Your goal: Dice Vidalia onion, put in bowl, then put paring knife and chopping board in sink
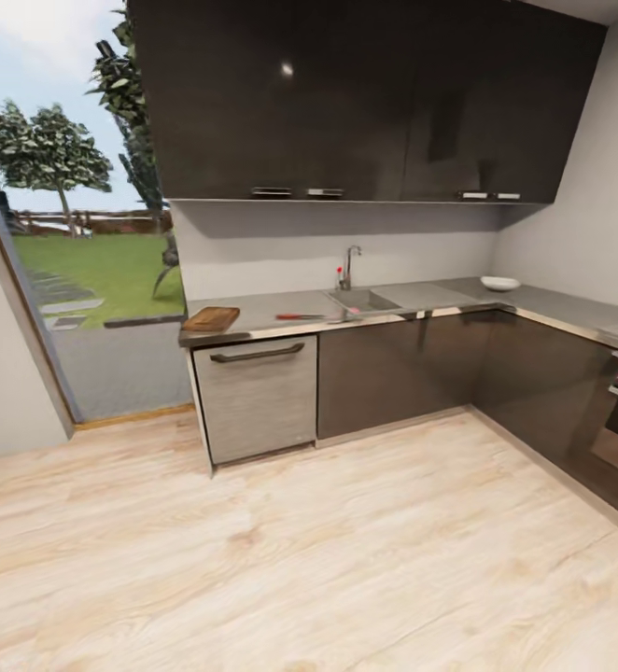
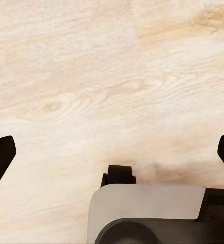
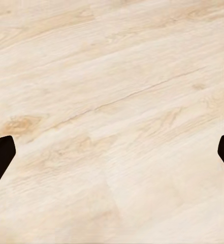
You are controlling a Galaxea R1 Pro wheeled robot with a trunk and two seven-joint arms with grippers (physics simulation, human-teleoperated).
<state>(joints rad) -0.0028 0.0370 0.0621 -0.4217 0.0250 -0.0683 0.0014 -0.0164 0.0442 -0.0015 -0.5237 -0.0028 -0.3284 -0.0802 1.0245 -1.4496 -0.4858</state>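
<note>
Across room, head view: chopping board (image 1: 211, 319), paring knife (image 1: 300, 317), sink (image 1: 363, 300).

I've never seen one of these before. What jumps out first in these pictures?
Dark glossy cabinets hang over a grey countertop across the room. On it lie a brown chopping board at the left end and a red-handled paring knife beside the sink, with a white bowl near the corner. Both wrist views look down on pale wooden floor.

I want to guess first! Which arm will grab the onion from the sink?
Too early to pick. Both grippers, left and right, hang open over the wooden floor, far from the sink. Perhaps the right, since the sink sits slightly right of centre.
</note>
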